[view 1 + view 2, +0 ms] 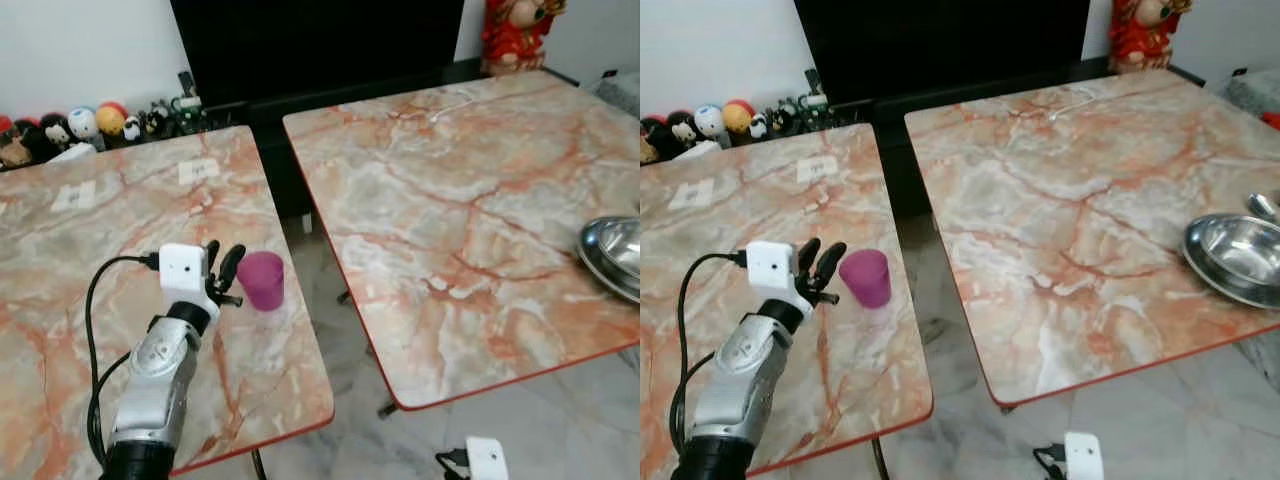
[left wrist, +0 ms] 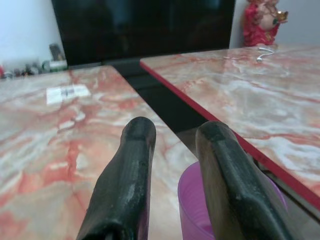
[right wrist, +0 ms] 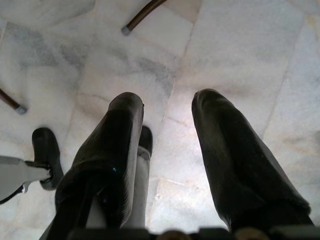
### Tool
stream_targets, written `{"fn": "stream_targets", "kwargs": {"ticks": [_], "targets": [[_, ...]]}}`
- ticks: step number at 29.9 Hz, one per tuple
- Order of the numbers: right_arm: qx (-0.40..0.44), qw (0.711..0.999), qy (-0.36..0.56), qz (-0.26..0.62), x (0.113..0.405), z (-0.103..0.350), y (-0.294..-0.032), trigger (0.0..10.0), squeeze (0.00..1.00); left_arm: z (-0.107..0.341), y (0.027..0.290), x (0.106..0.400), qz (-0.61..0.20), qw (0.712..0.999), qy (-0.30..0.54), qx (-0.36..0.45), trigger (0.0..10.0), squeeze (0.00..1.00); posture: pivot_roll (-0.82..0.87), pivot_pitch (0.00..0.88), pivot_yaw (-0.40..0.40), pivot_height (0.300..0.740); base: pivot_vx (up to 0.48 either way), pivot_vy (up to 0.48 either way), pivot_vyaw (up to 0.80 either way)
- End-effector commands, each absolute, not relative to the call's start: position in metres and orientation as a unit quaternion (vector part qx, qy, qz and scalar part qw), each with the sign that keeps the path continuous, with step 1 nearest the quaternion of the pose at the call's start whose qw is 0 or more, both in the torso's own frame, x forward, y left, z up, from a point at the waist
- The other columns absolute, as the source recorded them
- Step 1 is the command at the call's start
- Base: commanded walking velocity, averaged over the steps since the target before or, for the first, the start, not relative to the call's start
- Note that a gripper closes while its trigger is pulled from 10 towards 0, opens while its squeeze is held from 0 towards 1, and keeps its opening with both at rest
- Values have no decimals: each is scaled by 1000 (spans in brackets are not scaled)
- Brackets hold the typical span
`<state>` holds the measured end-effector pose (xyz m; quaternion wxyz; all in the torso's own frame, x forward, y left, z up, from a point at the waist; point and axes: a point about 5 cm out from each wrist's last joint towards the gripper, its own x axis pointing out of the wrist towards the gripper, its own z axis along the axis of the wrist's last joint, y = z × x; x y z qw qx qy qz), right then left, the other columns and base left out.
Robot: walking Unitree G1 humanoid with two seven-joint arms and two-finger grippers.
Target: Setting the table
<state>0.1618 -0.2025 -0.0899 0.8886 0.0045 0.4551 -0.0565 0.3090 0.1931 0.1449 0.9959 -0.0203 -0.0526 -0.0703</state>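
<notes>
- Left gripper (image 1: 224,262) is hovering over the left marble table (image 1: 80,240), fingers parted, gripping nothing.
- Purple cup (image 1: 262,280) is standing upright near that table's right edge, just beside the fingertips (image 2: 138,131), on their right.
- In the left wrist view one finger is overlapping the cup rim; contact unclear.
- Cup's long axis is vertical, so a sideways grasp looks likely.
- Left arm is far nearer the cup.
- Right gripper (image 3: 165,107) is hanging idle over the floor, fingers spread.
- Steel bowl (image 1: 1238,255) is sitting at the right table's far right edge.
</notes>
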Motion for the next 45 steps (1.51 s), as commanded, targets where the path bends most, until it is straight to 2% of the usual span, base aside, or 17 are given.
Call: {"fn": "stream_targets", "kwargs": {"ticks": [1,4,10,11,12,13,19,20,29,34,45], "targets": [[7,891,451,-47,166,-89,-197,10000,0,158,191,313,-89,994,-40,-44,10000,0,33,0,50,740,0,0,0],[7,891,452,-47,166,-89,-197,10000,0,158,183,316,-112,994,12,-15,10000,0,36,0,49,740,0,0,0],[6,891,451,-44,167,-89,-196,10000,0,169,182,322,-104,994,25,-37,10000,0,38,0,53,740,0,0,0],[6,892,451,-44,167,-89,-196,10000,0,171,182,322,-101,994,26,-40,10000,769,38,0,53,740,0,0,0],[6,892,451,-44,167,-89,-196,10000,0,171,182,322,-101,994,26,-40,10000,769,38,0,53,740,0,0,0],[6,892,451,-43,167,-89,-196,10000,0,175,182,324,-92,994,30,-53,10000,1000,38,0,53,740,0,0,0],[6,892,450,-43,167,-89,-196,10000,0,177,189,324,-70,995,48,-57,10000,1000,37,0,53,740,0,0,0],[5,892,451,-42,167,-88,-197,10000,0,177,193,323,-65,995,64,-51,10000,12,36,0,52,740,0,0,0],[4,891,451,-39,167,-88,-197,10000,0,168,196,320,-54,993,96,-50,10000,0,35,0,53,740,0,0,0],[4,891,452,-40,167,-89,-197,10000,0,165,191,319,-70,992,104,-27,10000,0,31,0,57,740,0,0,0],[5,891,452,-40,166,-89,-196,10000,0,159,175,322,-81,982,164,-56,10000,0,20,0,66,740,0,0,0]]}}
